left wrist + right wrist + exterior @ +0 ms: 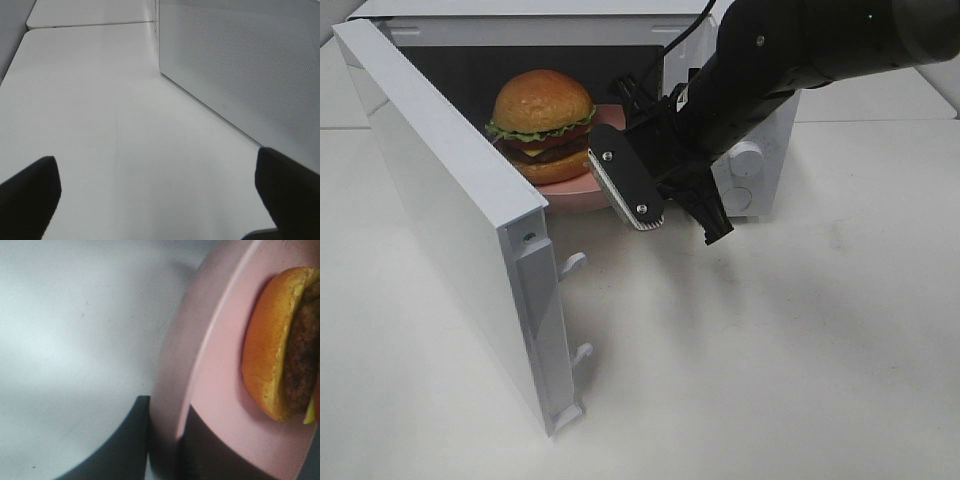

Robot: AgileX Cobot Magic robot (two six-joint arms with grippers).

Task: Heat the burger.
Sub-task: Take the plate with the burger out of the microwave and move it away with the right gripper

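Glossy golden bun on the burger [542, 122], rough dark patty. Smooth matt pink plate [220, 390], plastic-looking. Smooth white painted microwave [760, 140], door [240, 65] finely perforated. Matt white table [770, 350], faintly scuffed. Matt black arm [770, 70]; ridged metal finger [625, 190].

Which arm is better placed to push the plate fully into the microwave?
Right: its gripper already pinches the pink plate's rim at the microwave opening. The left gripper hangs open outside the door.

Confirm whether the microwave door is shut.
No. The white microwave door is swung wide open, showing the golden-bunned burger inside.
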